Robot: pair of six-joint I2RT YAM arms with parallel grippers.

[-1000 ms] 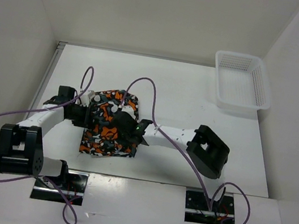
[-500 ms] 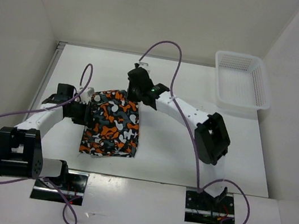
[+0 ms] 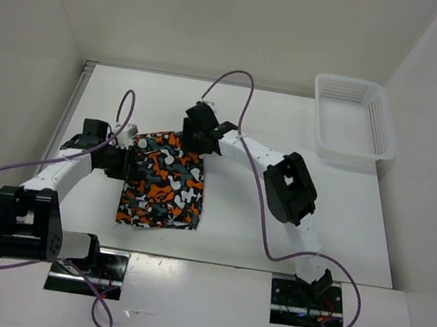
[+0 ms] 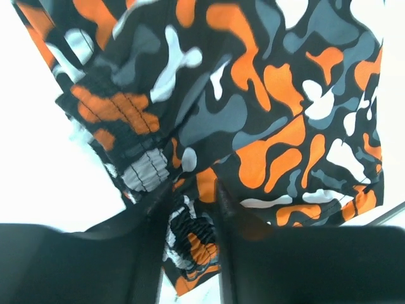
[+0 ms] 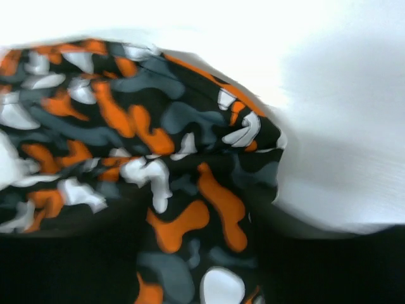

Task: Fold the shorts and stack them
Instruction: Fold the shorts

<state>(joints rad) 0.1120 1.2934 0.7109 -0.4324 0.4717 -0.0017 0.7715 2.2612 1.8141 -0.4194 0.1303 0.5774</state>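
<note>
The shorts [image 3: 162,192], printed in orange, grey, black and white blotches, lie folded in a flat rectangle left of the table's middle. My left gripper [image 3: 131,164] is at their left edge. In the left wrist view its fingers [image 4: 192,190] stand a little apart, with the gathered waistband [image 4: 190,231] loose between them. My right gripper [image 3: 195,138] is at the far right corner of the shorts. In the right wrist view it [image 5: 199,209] is open, its dark fingers on either side of the cloth [image 5: 126,114].
A white mesh basket [image 3: 381,119] stands at the back right corner of the table. White walls close in on the left, back and right. Purple cables loop above both arms.
My right arm has swung from the near right part of the shorts up to their far edge and its jaws have opened. The left jaws have widened on the waistband. The shorts now lie flatter.
</note>
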